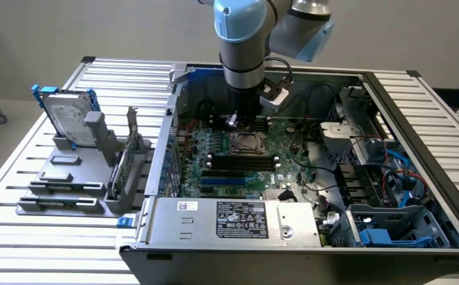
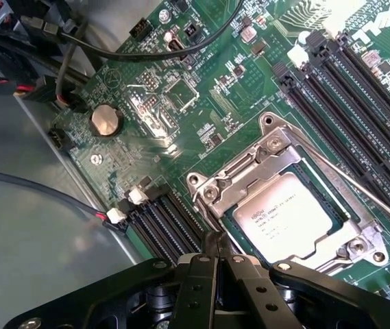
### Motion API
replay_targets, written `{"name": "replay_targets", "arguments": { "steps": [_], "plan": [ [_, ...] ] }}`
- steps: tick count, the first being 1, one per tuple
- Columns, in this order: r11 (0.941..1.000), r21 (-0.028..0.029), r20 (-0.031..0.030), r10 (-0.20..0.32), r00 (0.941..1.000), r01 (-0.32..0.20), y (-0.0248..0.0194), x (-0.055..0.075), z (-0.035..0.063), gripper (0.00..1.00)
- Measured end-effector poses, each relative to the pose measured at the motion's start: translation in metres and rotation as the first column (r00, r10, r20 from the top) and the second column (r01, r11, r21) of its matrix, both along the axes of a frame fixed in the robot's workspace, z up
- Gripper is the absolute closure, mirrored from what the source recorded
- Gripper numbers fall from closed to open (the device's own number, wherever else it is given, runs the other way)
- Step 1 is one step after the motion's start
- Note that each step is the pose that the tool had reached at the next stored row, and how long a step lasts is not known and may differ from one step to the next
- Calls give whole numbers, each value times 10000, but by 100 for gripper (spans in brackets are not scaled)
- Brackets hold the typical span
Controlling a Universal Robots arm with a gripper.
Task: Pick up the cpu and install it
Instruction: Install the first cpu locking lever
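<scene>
- Small flat square silvery-topped cpu (image 2: 288, 213) lies flat inside the dark metal-framed motherboard socket (image 2: 212, 188), so it looks seated already.
- Black gripper (image 2: 216, 257) hangs just beside the socket's edge, fingers pressed together, nothing between them.
- In the exterior view the arm reaches straight down into the open computer case (image 1: 419, 101) over the green motherboard (image 1: 293, 169).
- Upright silver hard drive with blue brackets (image 1: 67, 116) is parked in its grey stand on the slatted surface (image 1: 23, 237), well apart.

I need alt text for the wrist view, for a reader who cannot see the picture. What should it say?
A silvery cpu lies seated inside the metal-framed socket on a green motherboard, and the black gripper sits beside the socket's edge with its fingers closed together, holding nothing. Dark memory slots run alongside the socket, and a round coin battery sits further off on the board.
</scene>
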State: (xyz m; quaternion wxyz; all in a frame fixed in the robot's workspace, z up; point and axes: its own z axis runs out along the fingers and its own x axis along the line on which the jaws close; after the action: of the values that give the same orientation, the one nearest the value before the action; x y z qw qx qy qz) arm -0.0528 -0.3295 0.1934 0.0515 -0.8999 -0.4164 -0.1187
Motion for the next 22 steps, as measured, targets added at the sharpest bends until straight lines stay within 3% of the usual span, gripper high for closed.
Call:
{"name": "replay_targets", "arguments": {
  "steps": [13, 22],
  "plan": [
    [9999, 6, 0, -156, 9999, 156, 0, 36, -2, 89],
    [9998, 108, -2, -183, 9998, 183, 0, 39, -1, 89]
  ]
}}
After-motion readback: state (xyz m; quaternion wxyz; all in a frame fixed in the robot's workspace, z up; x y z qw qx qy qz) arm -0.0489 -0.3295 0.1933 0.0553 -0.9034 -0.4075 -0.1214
